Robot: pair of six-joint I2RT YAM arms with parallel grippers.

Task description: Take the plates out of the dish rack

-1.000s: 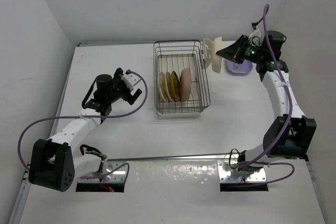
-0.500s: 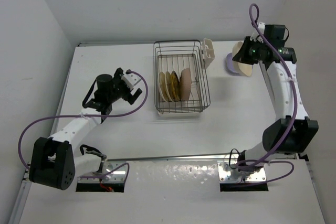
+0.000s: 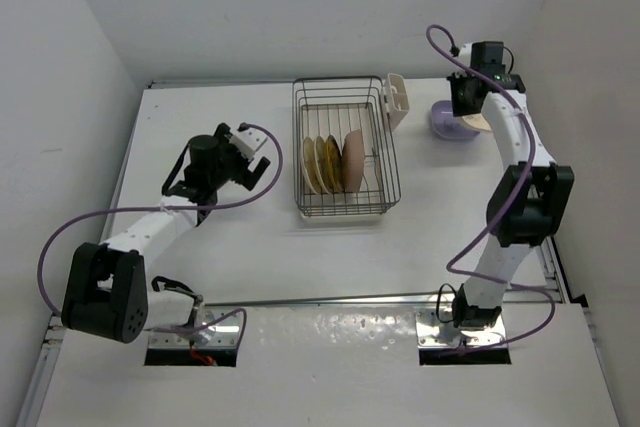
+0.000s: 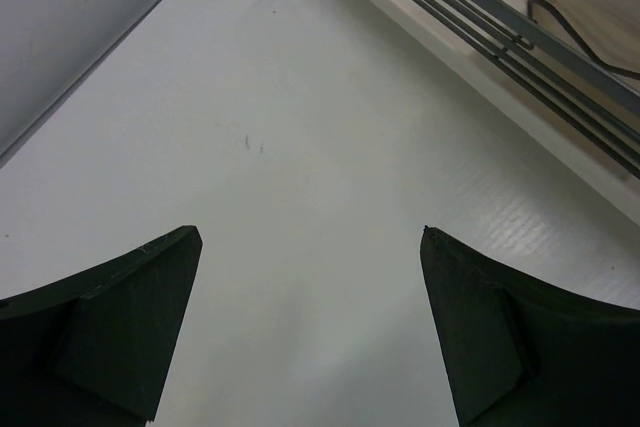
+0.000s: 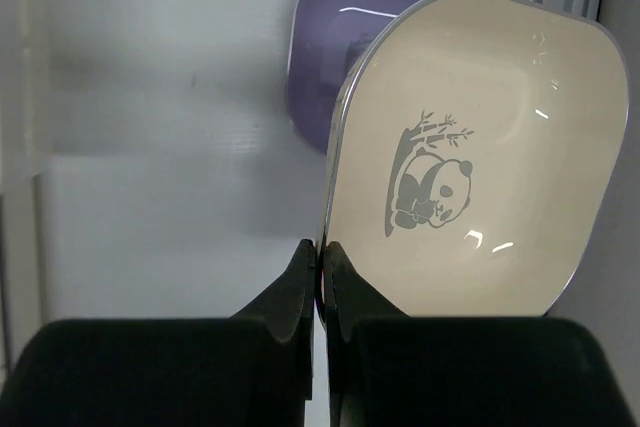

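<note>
The silver wire dish rack (image 3: 345, 157) stands mid-table with four plates on edge in it: two cream ones (image 3: 311, 164), a yellow-gold patterned one (image 3: 328, 161) and a pinkish-beige one (image 3: 352, 160). My right gripper (image 5: 321, 252) is shut on the rim of a cream rounded-square plate (image 5: 490, 147) with a panda print, held above a lavender plate (image 5: 335, 67) that lies on the table at the far right (image 3: 447, 122). My left gripper (image 4: 310, 237) stands open over bare table, left of the rack (image 4: 520, 42), with nothing between its fingers.
A white cutlery cup (image 3: 397, 100) is clipped to the rack's far right corner. The back wall runs close behind the rack and the lavender plate. The table's right edge lies just beyond the right arm (image 3: 520, 157).
My right gripper has carried the cream panda plate rightward from beside the cutlery cup to above the lavender plate. The left arm has shifted slightly toward the back wall.
</note>
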